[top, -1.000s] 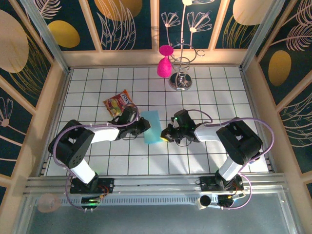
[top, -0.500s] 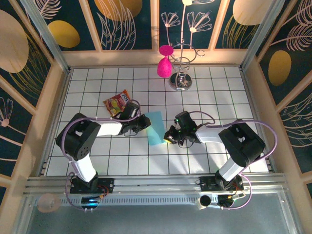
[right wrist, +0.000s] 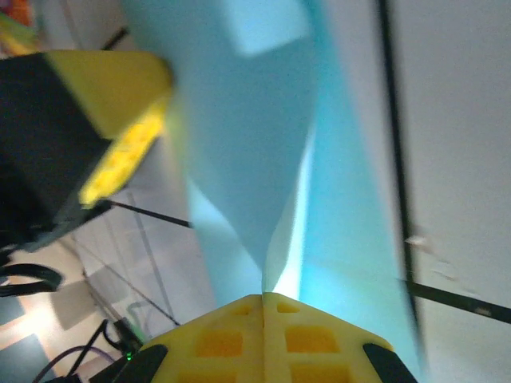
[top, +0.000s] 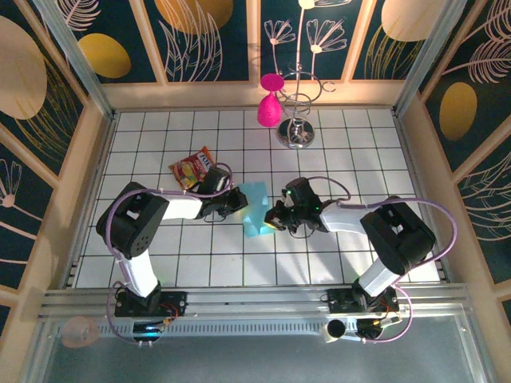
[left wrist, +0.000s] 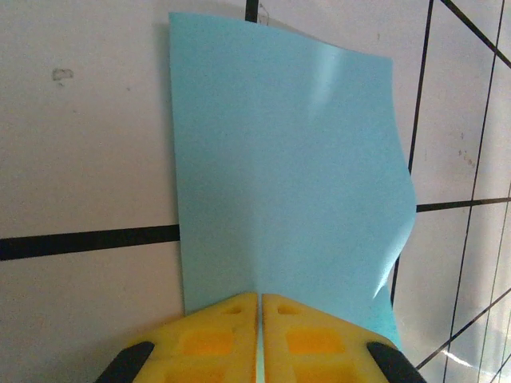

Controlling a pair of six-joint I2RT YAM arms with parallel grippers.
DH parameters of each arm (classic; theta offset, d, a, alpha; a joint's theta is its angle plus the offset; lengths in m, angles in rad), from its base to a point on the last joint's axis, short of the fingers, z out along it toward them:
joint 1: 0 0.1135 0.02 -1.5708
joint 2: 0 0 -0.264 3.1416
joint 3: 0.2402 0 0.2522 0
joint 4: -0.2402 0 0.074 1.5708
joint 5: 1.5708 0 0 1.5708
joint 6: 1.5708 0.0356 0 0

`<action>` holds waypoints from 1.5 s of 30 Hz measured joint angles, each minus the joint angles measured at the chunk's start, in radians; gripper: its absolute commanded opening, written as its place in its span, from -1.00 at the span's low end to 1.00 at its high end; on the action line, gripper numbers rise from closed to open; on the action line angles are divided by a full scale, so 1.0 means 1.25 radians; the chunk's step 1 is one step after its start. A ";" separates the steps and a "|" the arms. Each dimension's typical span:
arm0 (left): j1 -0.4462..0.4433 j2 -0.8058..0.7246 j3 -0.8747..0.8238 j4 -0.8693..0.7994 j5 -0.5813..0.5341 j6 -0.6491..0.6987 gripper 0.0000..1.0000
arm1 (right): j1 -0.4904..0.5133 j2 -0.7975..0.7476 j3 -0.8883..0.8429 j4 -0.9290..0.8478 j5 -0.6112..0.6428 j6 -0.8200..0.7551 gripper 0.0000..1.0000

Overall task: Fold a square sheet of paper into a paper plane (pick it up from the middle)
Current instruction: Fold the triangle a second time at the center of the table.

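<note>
There is one blue sheet of paper (top: 256,210). There is one red-and-yellow snack packet (top: 194,168). There is one pink thing (top: 269,108) at the back, maybe a cup turned upside down. There is one wire stand (top: 297,132). There are two robot arms, a left arm (top: 129,231) and a right arm (top: 397,233), on one table (top: 160,136).

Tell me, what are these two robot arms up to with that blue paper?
Two robot arms are working one light-blue sheet of paper between them in the middle of the tiled table. The left gripper is almost shut at one edge of it. The right gripper is pinched shut on the opposite side, where the sheet bends into a fold. It is not yet a plane. A red-and-yellow snack packet lies apart, farther back on the table.
</note>
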 measured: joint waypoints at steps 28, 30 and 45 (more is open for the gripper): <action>0.008 -0.007 0.079 -0.078 -0.061 0.054 -0.79 | 0.014 0.131 0.076 0.097 -0.027 0.010 -1.00; 0.010 -0.002 0.082 -0.081 -0.061 0.054 -0.81 | 0.014 0.131 0.076 0.103 -0.027 0.013 -1.00; 0.010 0.029 0.083 -0.088 -0.061 0.054 -0.84 | 0.015 0.161 0.076 0.155 -0.014 0.034 -1.00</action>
